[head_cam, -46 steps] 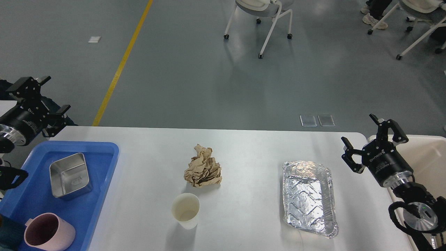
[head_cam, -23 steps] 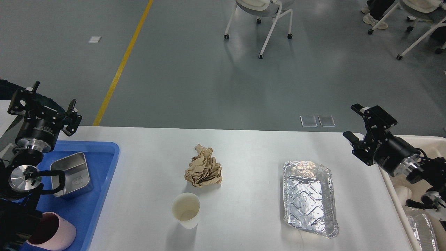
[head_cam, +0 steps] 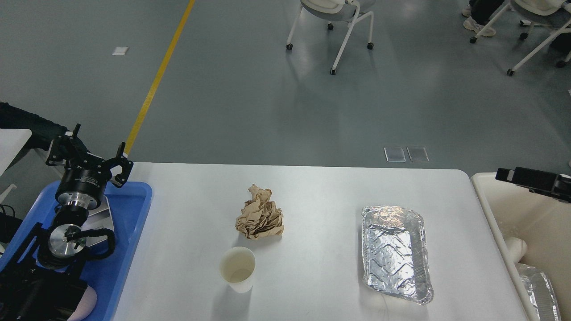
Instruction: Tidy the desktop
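Note:
The white desktop (head_cam: 321,196) holds a crumpled ball of brown paper (head_cam: 260,218) at the middle, an empty paper cup (head_cam: 237,269) standing upright in front of it, and an empty foil tray (head_cam: 397,252) at the right. My left gripper (head_cam: 93,149) is open and empty, pointing level and away over the far end of the blue tray (head_cam: 131,223). My right gripper (head_cam: 531,180) shows only as a black bar at the right edge, over the cream bin (head_cam: 486,200); its fingers cannot be told apart.
My left arm hides most of a metal container (head_cam: 101,213) and a pink mug (head_cam: 89,303) in the blue tray. The bin holds crumpled foil (head_cam: 539,290) and a white object (head_cam: 517,245). Chairs (head_cam: 339,18) stand on the floor beyond.
My left arm swung right and now stands over the blue tray, covering the container and mug. My right arm drew back to the right over the bin, mostly out of view.

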